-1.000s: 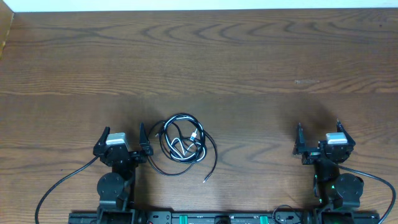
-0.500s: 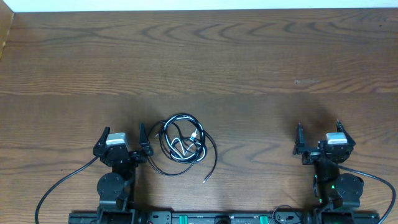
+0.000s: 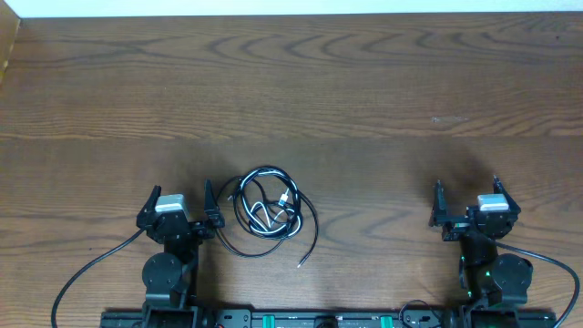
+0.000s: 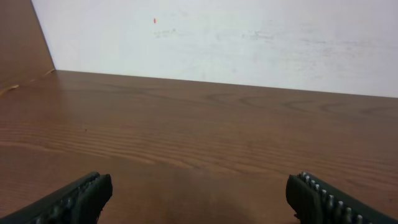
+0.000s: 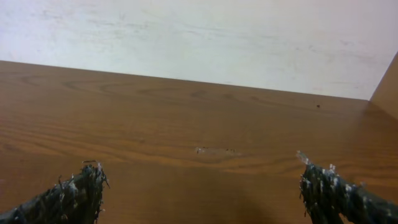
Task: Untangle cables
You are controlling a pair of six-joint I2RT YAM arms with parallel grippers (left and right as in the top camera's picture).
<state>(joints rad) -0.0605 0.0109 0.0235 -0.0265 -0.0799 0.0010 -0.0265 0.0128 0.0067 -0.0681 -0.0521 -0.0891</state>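
Note:
The cables (image 3: pixel 268 211) lie as one tangled bundle on the wooden table, near the front, left of centre: black cords looped together with a white cord inside, and one black end trailing toward the front right. My left gripper (image 3: pixel 179 192) is open and empty, just left of the bundle, its right finger close to the loops. My right gripper (image 3: pixel 466 186) is open and empty far to the right. In the left wrist view the left gripper (image 4: pixel 199 186) shows only bare table between its fingers, as does the right gripper (image 5: pixel 202 180) in the right wrist view. The cables are out of both wrist views.
The brown wooden table (image 3: pixel 364 91) stretches to a white wall at the back. A raised wooden edge (image 3: pixel 7 55) stands at the far left. Thick black arm cables (image 3: pixel 86 273) run along the front by both arm bases.

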